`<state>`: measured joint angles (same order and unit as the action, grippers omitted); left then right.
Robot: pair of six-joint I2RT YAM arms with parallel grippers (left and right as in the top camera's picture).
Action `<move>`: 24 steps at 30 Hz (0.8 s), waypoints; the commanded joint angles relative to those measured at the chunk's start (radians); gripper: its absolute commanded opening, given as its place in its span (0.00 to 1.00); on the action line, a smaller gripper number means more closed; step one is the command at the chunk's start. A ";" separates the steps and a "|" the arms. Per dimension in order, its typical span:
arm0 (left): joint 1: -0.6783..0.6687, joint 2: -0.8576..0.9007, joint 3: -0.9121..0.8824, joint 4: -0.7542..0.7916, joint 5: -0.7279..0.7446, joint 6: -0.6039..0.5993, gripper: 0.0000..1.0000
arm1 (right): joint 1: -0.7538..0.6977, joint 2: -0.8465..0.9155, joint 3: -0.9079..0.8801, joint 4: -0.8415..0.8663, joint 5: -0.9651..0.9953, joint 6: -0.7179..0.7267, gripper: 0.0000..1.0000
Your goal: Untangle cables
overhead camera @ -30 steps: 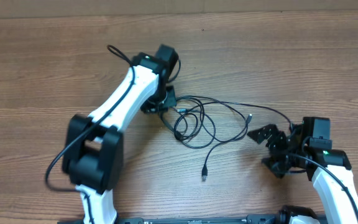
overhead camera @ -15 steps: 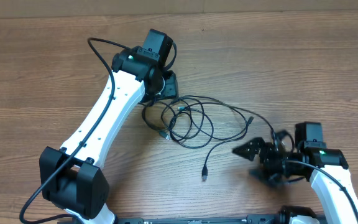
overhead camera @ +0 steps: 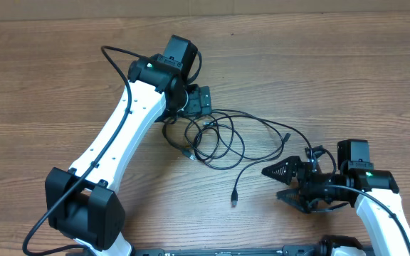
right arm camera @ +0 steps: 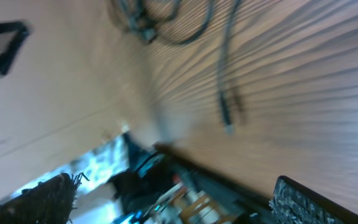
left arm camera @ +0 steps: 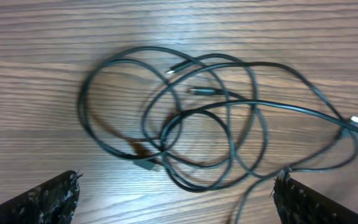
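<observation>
The cables (overhead camera: 223,139) are lying in a loose tangle of overlapping loops near the middle of the table (overhead camera: 333,64); one strand is trailing toward the near side and ending in a dark plug (overhead camera: 234,201); another is running right to a silvery plug (overhead camera: 287,134); the left tool (overhead camera: 199,99) is standing at the tangle's far-left edge, fingers spread wide with nothing between them; the right tool (overhead camera: 276,183) is sitting right of the dark plug, apart from it, likewise gaping and gripping nothing; the right wrist view is showing mostly blur.
</observation>
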<state>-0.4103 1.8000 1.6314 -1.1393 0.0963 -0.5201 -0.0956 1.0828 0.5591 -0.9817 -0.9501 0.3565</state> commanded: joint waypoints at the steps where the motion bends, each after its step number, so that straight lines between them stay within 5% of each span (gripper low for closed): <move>1: 0.002 0.006 0.008 0.019 0.117 0.058 0.99 | 0.006 -0.003 0.003 0.023 0.127 -0.180 1.00; 9: -0.023 0.006 0.007 0.032 0.168 0.139 0.99 | 0.007 -0.003 0.003 -0.096 -0.100 -0.571 1.00; 15: -0.077 0.012 0.006 0.111 0.313 0.297 0.99 | 0.006 -0.003 0.003 -0.029 0.033 -0.566 1.00; 20: -0.146 0.028 0.006 0.120 0.372 0.294 1.00 | 0.006 -0.003 0.003 0.023 0.032 -0.563 1.00; 24: -0.190 0.050 0.006 0.167 0.374 0.161 1.00 | 0.006 -0.003 0.003 0.025 0.033 -0.563 1.00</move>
<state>-0.5800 1.8198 1.6314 -0.9874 0.4290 -0.2920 -0.0956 1.0828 0.5591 -0.9627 -0.9226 -0.1860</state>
